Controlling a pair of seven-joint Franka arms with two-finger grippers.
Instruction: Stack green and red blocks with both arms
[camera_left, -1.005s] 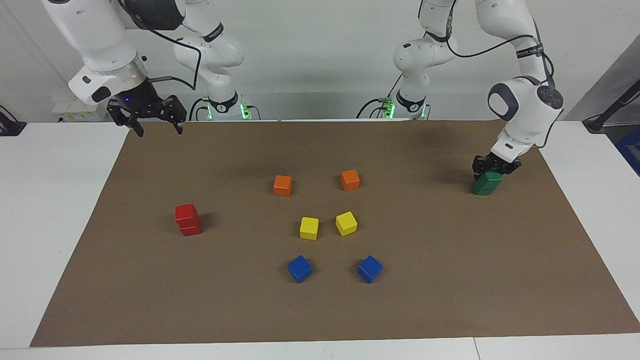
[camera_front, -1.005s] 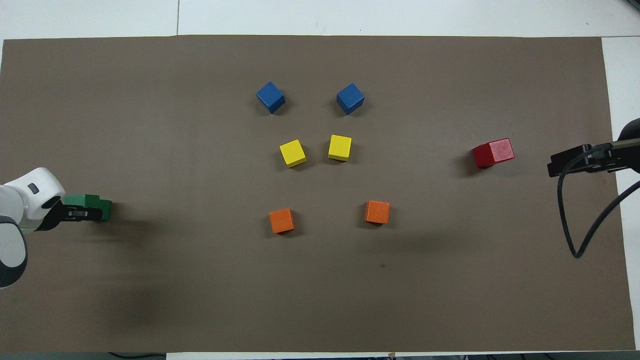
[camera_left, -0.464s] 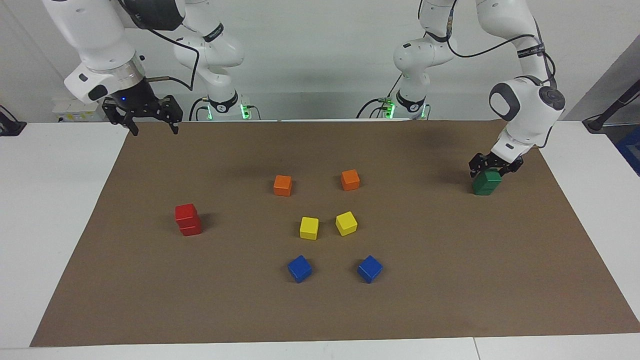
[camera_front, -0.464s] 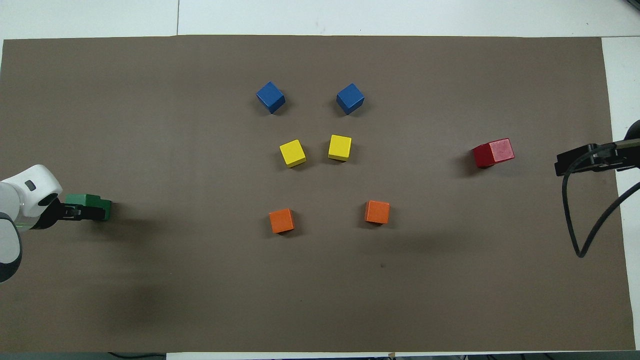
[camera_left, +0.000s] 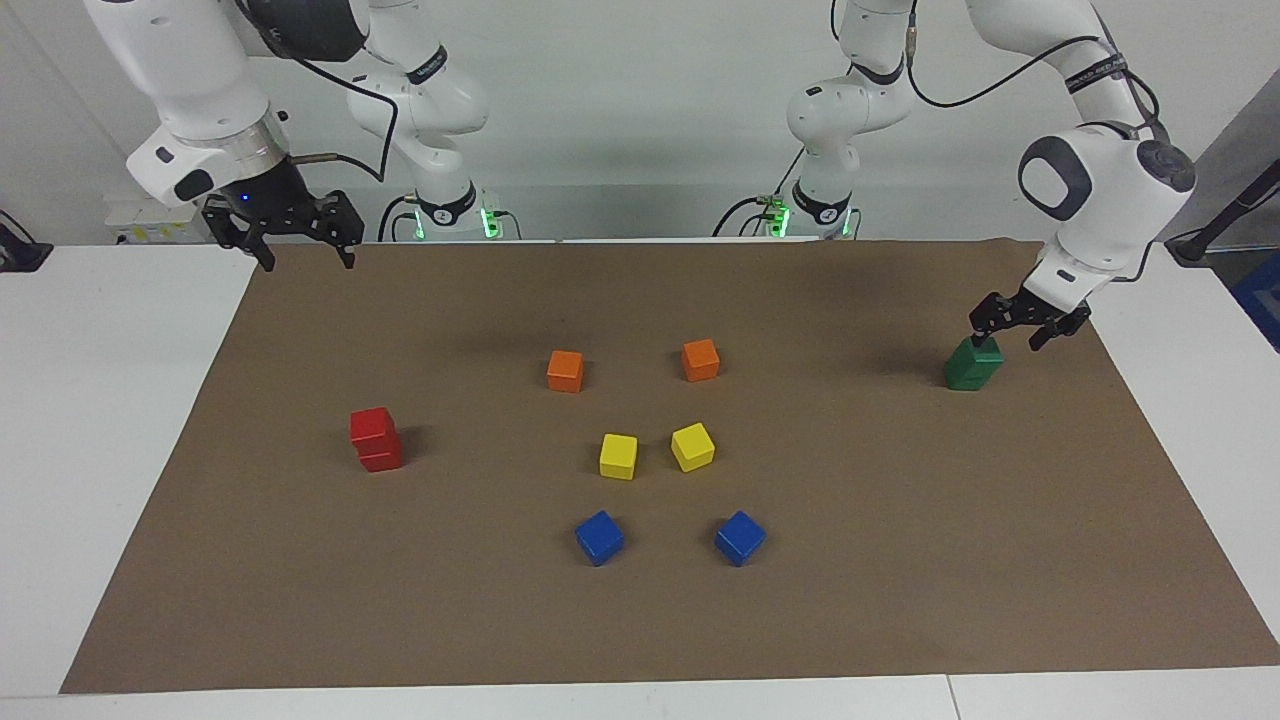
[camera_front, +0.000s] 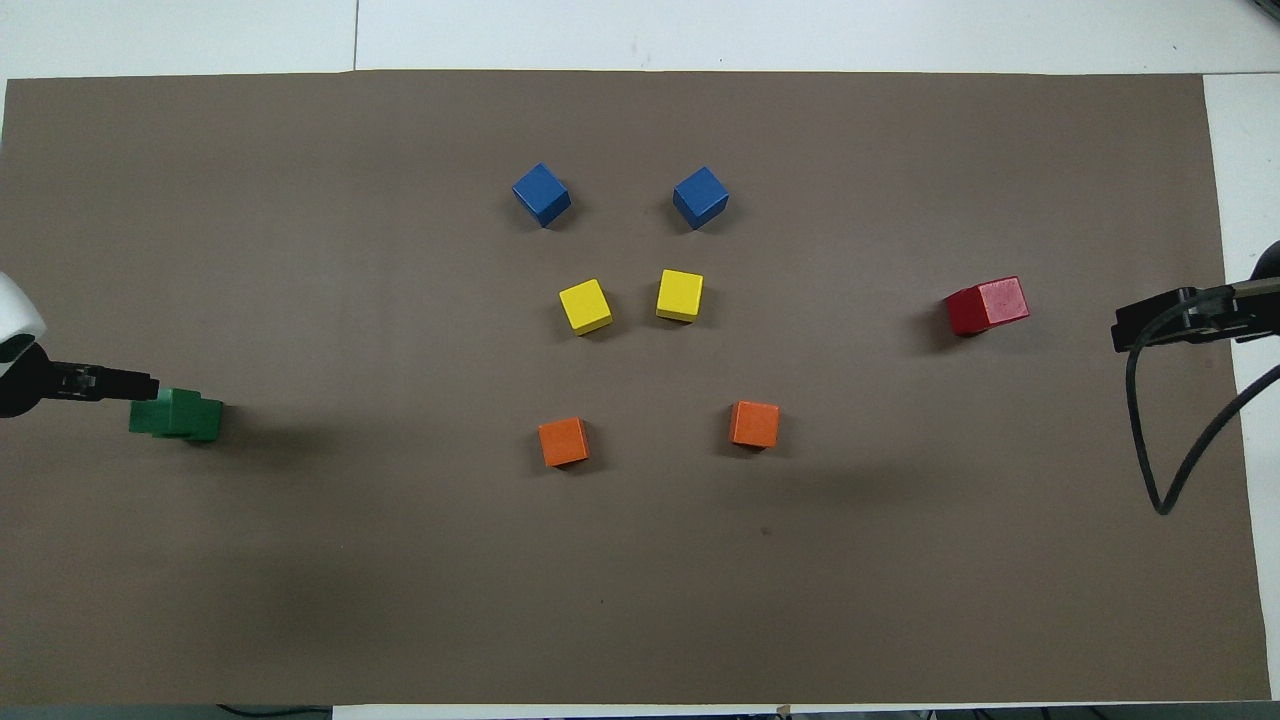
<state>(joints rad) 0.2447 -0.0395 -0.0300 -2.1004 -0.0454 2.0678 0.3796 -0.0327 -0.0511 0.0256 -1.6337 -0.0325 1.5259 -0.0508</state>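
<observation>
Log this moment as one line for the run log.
green stack: standing, released | red stack: standing | left end effector: open, above green stack | right end effector: open, waiting

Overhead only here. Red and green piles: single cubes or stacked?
Observer: Both stacked; the red stack and the green stack are each two cubes high.
Operator: Left gripper clear of green?
Observer: The left gripper is open, just above the top green cube, offset toward the table's end; I can't tell whether a fingertip touches it.
Operator: Right one?
Observer: The right gripper is open, waiting in the air over the mat's end edge by its base.
</observation>
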